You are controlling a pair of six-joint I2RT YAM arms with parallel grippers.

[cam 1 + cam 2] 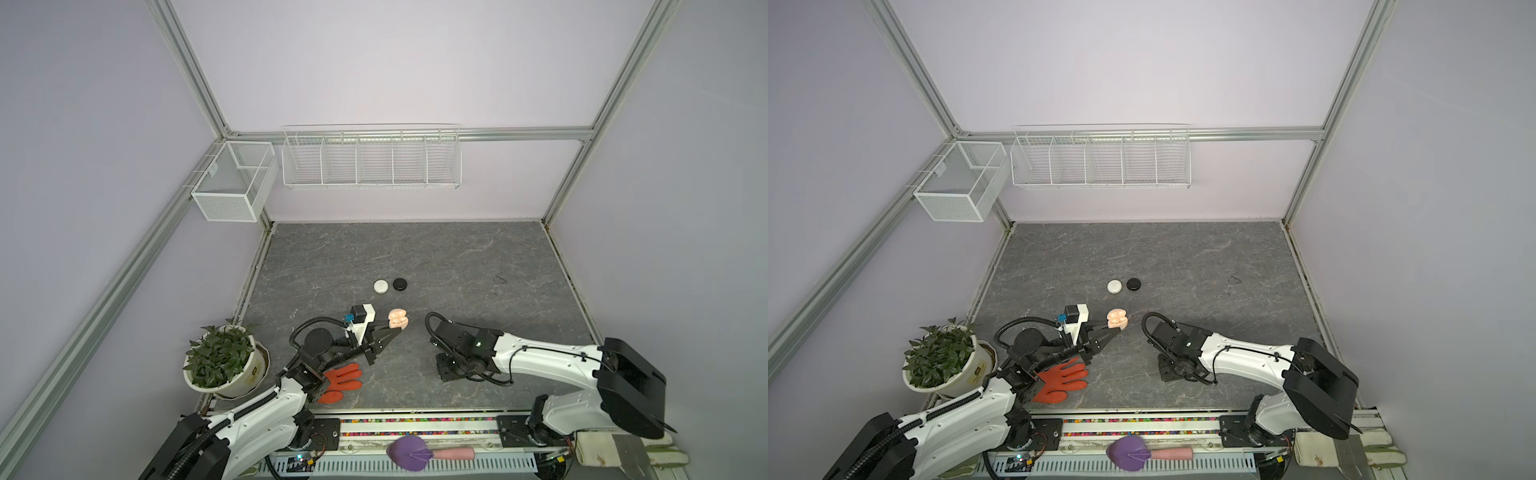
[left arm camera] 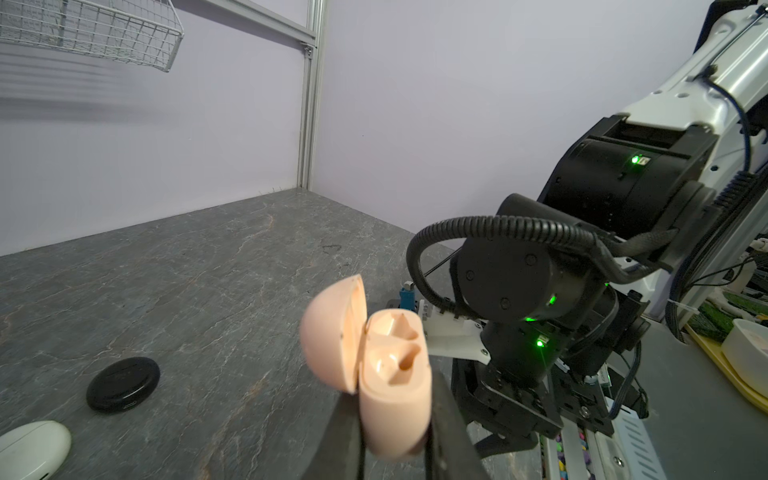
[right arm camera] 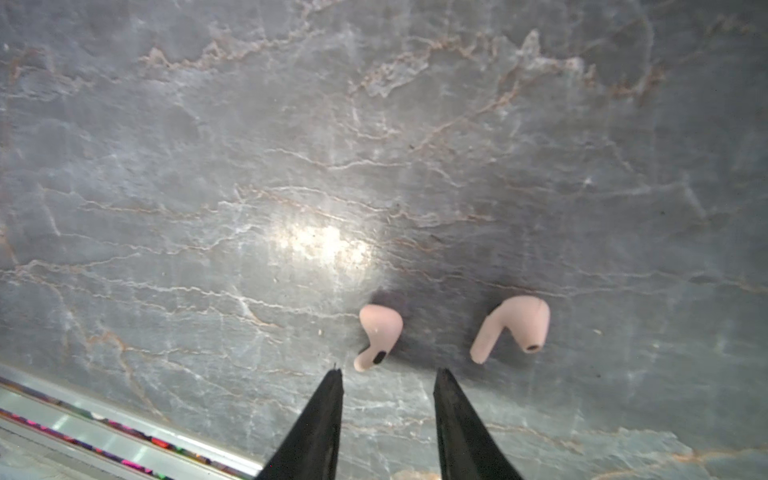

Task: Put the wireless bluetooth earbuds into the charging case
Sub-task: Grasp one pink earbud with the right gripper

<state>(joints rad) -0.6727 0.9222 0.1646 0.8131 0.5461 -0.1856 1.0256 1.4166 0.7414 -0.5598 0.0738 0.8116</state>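
My left gripper is shut on the body of a pale pink charging case and holds it just above the table. Its lid is swung open, and both sockets inside look empty. In both top views the case sits at the left fingertips, near the table's middle. Two pale pink earbuds lie on the table in the right wrist view. My right gripper points down, open, just short of them, with the nearer earbud's stem beside one fingertip. The right wrist hides the earbuds in both top views.
A white puck-shaped case and a black one lie side by side behind the pink case. A potted plant and an orange glove are at the front left. A purple scoop lies off the front edge. Wire baskets hang on the back wall.
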